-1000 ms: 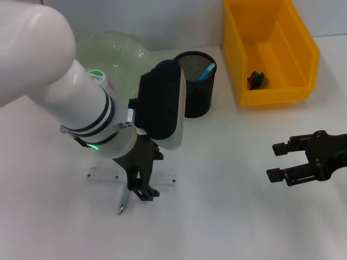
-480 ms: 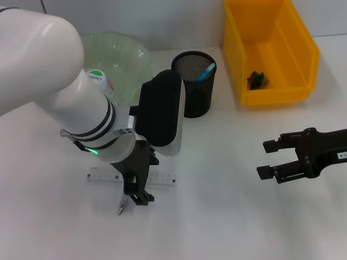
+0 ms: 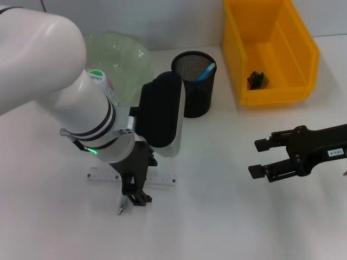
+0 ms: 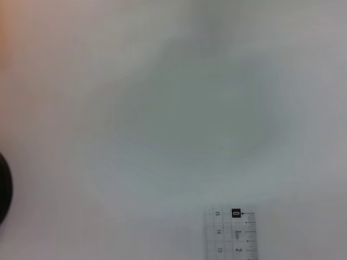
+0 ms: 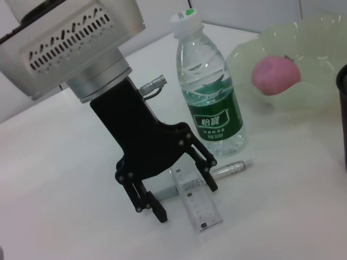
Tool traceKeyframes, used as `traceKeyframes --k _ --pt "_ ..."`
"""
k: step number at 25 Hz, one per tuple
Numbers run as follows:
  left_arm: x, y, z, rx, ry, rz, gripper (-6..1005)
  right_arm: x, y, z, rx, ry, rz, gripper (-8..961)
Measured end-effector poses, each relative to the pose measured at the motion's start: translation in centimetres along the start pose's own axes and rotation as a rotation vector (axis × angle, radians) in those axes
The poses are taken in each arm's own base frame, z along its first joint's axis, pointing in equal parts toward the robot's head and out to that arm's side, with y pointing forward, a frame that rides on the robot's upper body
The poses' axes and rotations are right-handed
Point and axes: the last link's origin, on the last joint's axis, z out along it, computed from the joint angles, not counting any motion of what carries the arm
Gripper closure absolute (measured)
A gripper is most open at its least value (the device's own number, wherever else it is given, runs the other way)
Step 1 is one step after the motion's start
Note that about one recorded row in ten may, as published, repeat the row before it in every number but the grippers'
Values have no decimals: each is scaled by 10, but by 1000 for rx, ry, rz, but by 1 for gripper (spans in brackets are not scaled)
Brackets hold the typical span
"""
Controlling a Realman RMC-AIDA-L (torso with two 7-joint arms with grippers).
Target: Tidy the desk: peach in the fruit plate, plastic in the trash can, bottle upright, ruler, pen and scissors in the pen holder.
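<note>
Clear plastic, flat and thin — the ruler (image 3: 103, 174) lies on the white desk (image 3: 217, 216) at the left of the head view, with the pen (image 3: 123, 205) crossing it and pointing toward the robot. The left gripper (image 3: 136, 194) hangs low over both, its fingers spread wide and empty, one to each side of the ruler in the right wrist view. The ruler looks light and stiff but slippery, and it sits flush on the surface, so a hold across its narrow width near one end seems best; the pen is slim and likely to roll, better taken at mid-barrel. Behind the arm stand the upright bottle (image 5: 210, 92) and the green fruit plate (image 3: 127, 57) with the peach (image 5: 275, 75) already in it. Further right is the black mesh pen holder (image 3: 196, 84), something blue leaning inside. Next comes the yellow trash can (image 3: 268, 51), a dark green scrap at its bottom. Rightmost, the right gripper (image 3: 261, 158) hovers above bare desk, open and holding nothing — well apart from everything.
</note>
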Motion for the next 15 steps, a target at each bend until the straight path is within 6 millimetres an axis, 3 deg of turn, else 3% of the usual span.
traceKeyframes --k 15 --pt "0 4 2 -18 -15 20 199 -9 -1 7 -11 -2 -18 135"
